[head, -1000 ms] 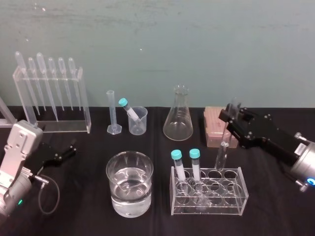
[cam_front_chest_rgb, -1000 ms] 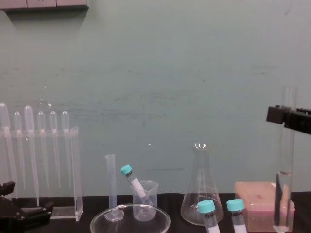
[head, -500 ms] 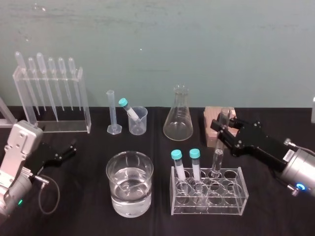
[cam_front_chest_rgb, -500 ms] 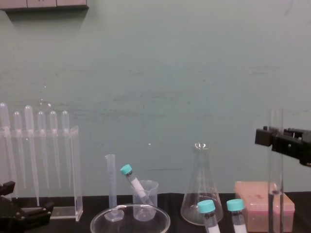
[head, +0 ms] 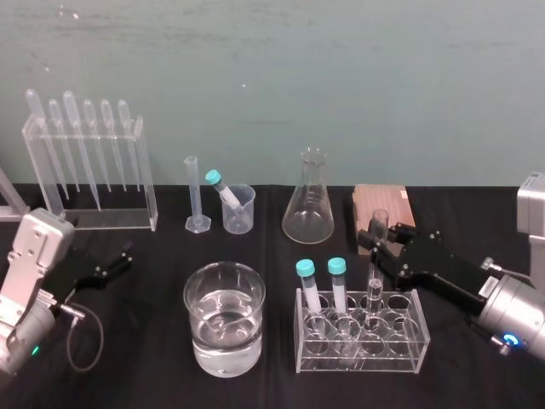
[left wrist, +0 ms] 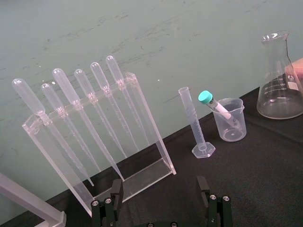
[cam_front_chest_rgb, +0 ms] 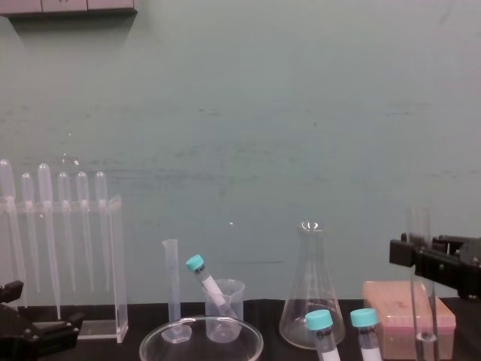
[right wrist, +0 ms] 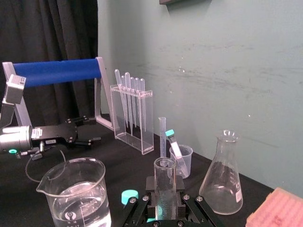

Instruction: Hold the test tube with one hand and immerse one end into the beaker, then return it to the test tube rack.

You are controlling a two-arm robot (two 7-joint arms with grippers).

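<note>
Return step in hand: right gripper (head: 377, 241), jaws clamped on the long clear glass test tube (head: 374, 281), holds it upright, lower end at a rear hole of the clear plastic rack (head: 400, 345). Next move, as judged, is to seat it fully, then release. Left gripper (left wrist: 160, 189) is parked at the left, jaws apart.

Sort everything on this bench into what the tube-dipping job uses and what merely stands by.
In the job: test tube, right gripper holding it, test tube rack, beaker.

Standing by: pipette stand, measuring cylinder, small cup, conical flask, pink box, teal-capped tubes, left gripper parked at left.
</note>
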